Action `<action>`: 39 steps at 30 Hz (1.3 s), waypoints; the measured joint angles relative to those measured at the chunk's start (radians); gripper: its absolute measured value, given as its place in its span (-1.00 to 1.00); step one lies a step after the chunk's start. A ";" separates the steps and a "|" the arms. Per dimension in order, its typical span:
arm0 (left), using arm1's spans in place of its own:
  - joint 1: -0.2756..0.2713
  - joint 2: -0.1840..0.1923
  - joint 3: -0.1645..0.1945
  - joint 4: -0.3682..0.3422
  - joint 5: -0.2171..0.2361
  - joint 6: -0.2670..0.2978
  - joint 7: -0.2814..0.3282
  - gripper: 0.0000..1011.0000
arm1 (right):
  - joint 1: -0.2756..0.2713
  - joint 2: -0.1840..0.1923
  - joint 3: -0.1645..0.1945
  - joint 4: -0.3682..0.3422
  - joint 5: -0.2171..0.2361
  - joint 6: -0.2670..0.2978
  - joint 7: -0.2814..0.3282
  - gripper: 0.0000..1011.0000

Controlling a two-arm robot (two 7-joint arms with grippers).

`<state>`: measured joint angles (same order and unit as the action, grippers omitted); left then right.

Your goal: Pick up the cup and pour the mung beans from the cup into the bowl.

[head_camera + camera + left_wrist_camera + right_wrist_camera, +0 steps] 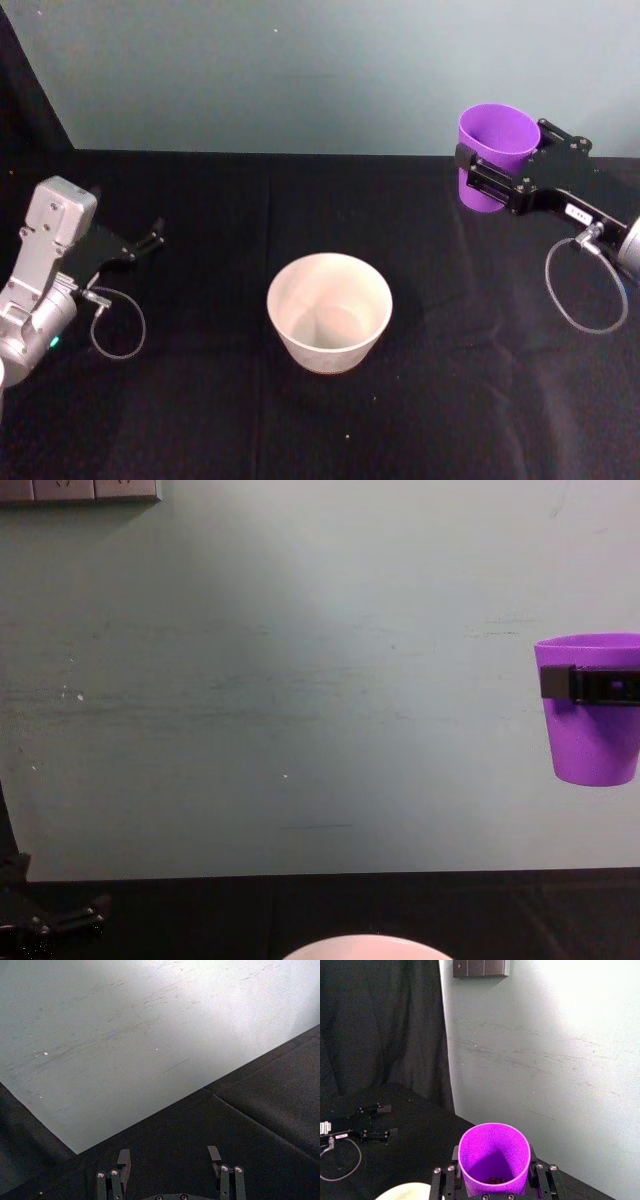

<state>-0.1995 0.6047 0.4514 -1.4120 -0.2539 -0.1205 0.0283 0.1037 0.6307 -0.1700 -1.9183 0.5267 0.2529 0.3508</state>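
Black-covered counter (200,420): carries the bowl (330,352) at centre, upright, nothing visible inside. Left claw (150,240): near the counter's left edge, fingers spread, nothing between them. Right claw (505,160): far right, pinching the cup (492,150) by its upper wall. The cup is upright, raised off the counter, well apart from the bowl. Mung beans (495,1179) lie at the cup's bottom.

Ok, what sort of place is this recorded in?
Probably a robot lab bench: a black-draped table, a bare pale wall with a switch plate, and a bowl plus the purple cup held up by the right gripper, the left gripper idle at the table's left.
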 joint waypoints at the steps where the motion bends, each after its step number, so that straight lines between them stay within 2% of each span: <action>1: 0.000 0.000 0.000 0.000 0.000 0.000 0.000 0.98 | 0.000 0.000 0.000 0.000 0.000 0.000 0.000 0.44; 39: 0.000 0.000 0.000 0.000 0.000 0.000 0.000 0.98 | 0.000 0.000 0.000 0.000 0.000 0.000 0.000 0.44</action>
<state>-0.1996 0.6047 0.4514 -1.4120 -0.2539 -0.1205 0.0283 0.1037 0.6307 -0.1700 -1.9183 0.5267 0.2528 0.3507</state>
